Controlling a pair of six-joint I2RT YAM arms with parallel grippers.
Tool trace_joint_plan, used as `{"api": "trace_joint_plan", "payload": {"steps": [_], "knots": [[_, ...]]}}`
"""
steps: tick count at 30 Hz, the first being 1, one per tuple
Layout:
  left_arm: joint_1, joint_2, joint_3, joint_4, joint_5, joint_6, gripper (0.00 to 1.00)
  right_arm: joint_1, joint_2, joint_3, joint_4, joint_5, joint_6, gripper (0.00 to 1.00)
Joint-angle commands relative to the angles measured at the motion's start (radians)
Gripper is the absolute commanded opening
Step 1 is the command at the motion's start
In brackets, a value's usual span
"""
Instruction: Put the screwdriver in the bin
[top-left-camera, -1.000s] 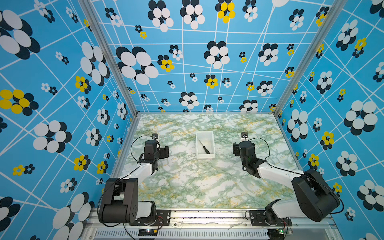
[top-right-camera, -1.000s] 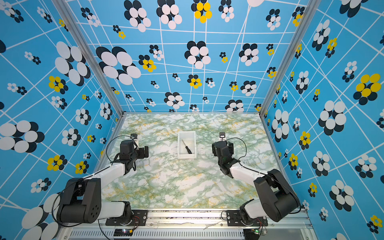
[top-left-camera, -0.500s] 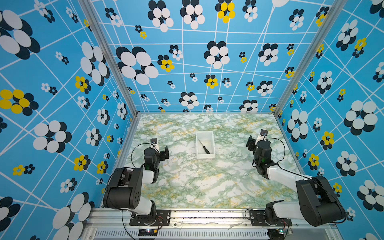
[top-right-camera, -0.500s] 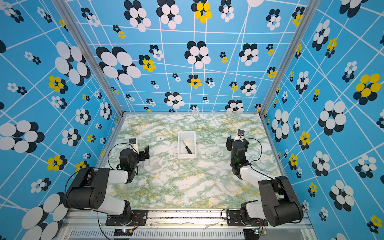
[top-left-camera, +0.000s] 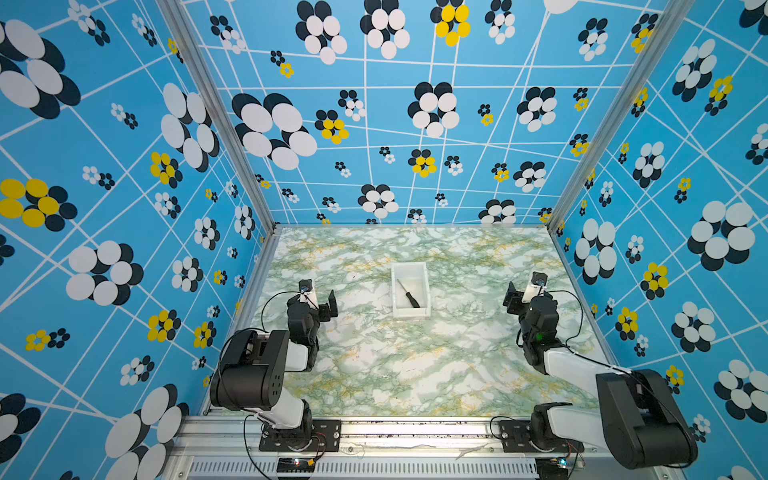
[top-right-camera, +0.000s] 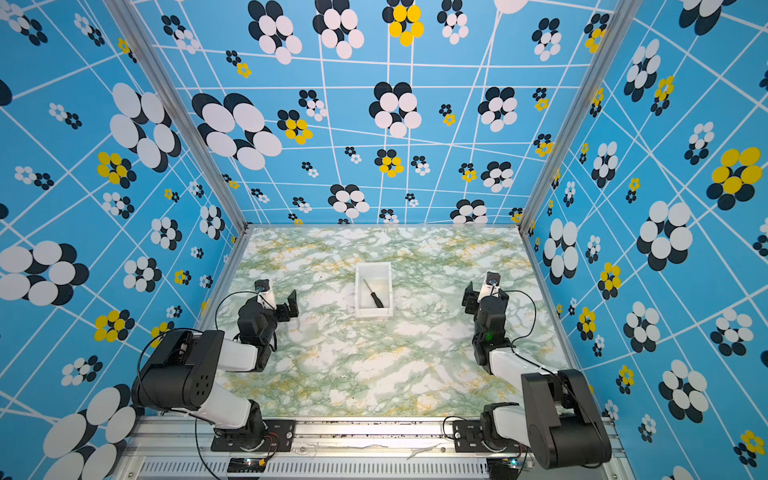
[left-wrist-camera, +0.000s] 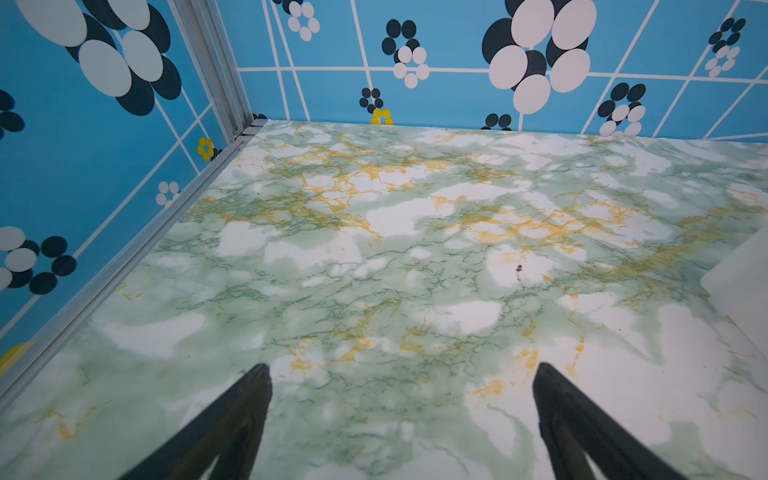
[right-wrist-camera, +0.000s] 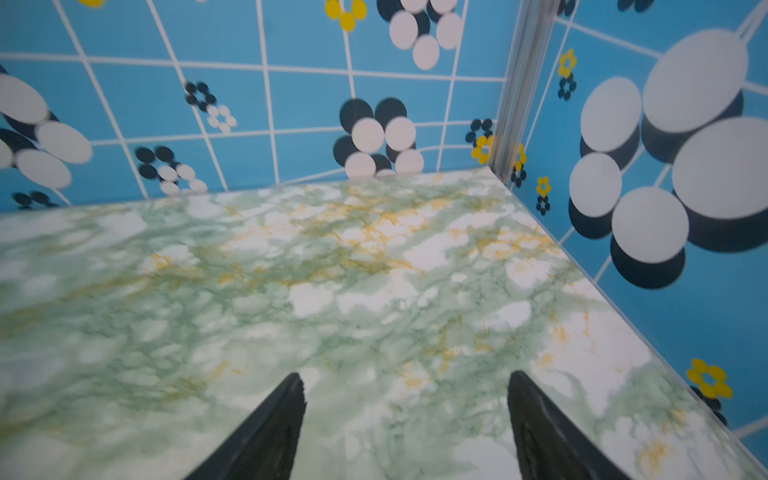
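- Screwdriver (top-left-camera: 408, 293) lies in the bin (top-left-camera: 409, 264), handle toward five o'clock (done, seemingly).
- Left gripper (left-wrist-camera: 401, 370) and right gripper (right-wrist-camera: 405, 376) gape empty; a stray swing might knock the bin.

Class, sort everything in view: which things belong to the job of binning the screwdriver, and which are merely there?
Belongs to the job: screwdriver, lying inside the bin.
Merely there: marbled tabletop; flowered walls.
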Motion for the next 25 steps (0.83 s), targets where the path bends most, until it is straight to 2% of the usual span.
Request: {"api": "trace_joint_plan", "payload": {"steps": [1,5,8,9,12,25], "knots": [[0.010,-0.001,0.014,0.015,-0.008,-0.010,0.99,-0.034,0.097,-0.032,0.186,-0.029,0.022,0.80],[0.010,-0.001,0.004,0.034,-0.014,-0.012,0.99,-0.038,0.259,-0.006,0.329,-0.052,0.006,0.81],[0.010,0.000,0.003,0.036,-0.015,-0.012,0.99,-0.038,0.202,0.085,0.056,-0.063,0.008,0.80],[0.010,-0.001,0.003,0.036,-0.015,-0.012,0.99,-0.038,0.218,0.107,0.048,-0.053,0.010,0.99],[0.009,0.000,0.003,0.034,-0.013,-0.012,0.99,-0.038,0.229,0.102,0.070,-0.087,-0.005,0.99],[0.010,0.003,-0.013,0.068,-0.017,-0.013,0.99,-0.038,0.222,0.108,0.046,-0.089,-0.005,0.99]]}}
